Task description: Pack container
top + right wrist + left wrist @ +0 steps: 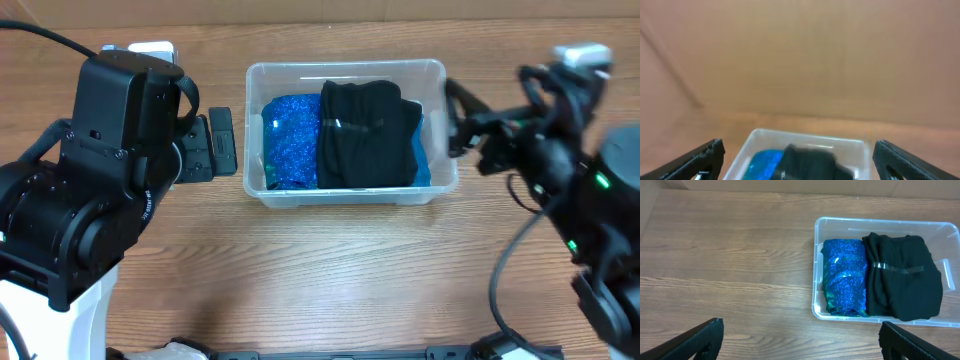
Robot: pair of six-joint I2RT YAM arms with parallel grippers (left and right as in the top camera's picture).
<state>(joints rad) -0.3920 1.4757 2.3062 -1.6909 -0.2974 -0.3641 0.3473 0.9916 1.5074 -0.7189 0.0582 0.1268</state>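
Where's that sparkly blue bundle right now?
In the overhead view, the blue bundle lies inside the container, in its left half, beside the black garment.

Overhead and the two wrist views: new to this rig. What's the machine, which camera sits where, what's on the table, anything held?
A robot's left arm and right arm work at a wooden table. One picture looks down from above; the other two come from a camera on each wrist. A clear container sits between the arms, holding a blue glittery bundle beside a black folded cloth. The left gripper and right gripper are both open and hold nothing.
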